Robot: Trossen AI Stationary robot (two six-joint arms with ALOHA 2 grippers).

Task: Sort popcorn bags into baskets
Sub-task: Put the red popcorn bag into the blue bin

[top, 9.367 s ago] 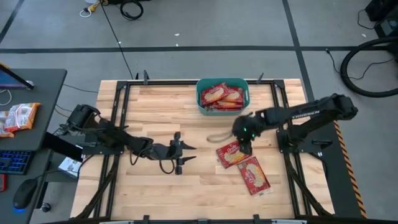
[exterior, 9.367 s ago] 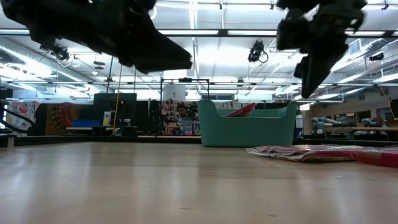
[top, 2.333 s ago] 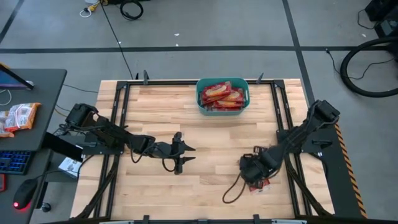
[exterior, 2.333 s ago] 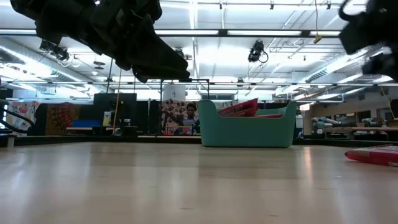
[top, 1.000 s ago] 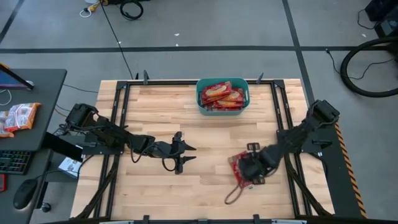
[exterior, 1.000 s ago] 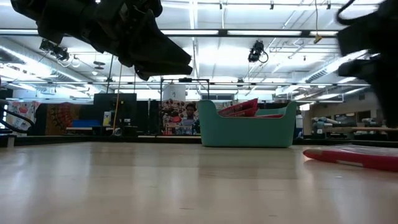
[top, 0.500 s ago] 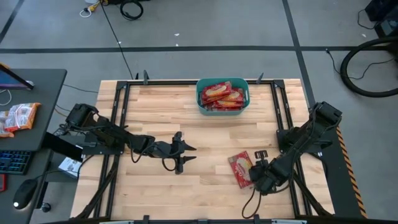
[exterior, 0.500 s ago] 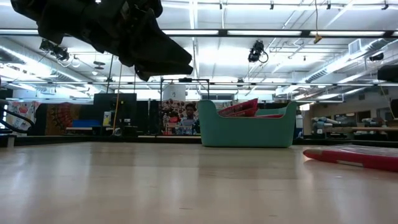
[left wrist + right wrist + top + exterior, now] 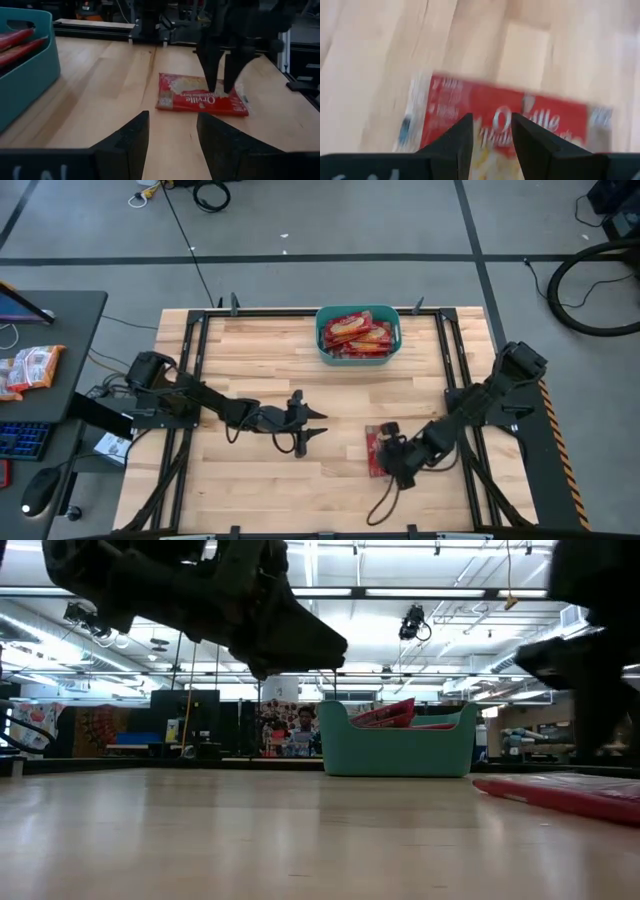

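While one bag (image 9: 378,450) lies outside, the basket (image 9: 322,340) holds red bags (image 9: 357,333).

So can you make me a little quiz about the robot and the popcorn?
1. True or false: the teal bin already holds popcorn bags.
2. Which gripper is right over the loose popcorn bag on the table? A. left gripper B. right gripper
3. Fill in: the left gripper's fingers are ____ (open or shut).

Key: 1. true. 2. B. 3. open.
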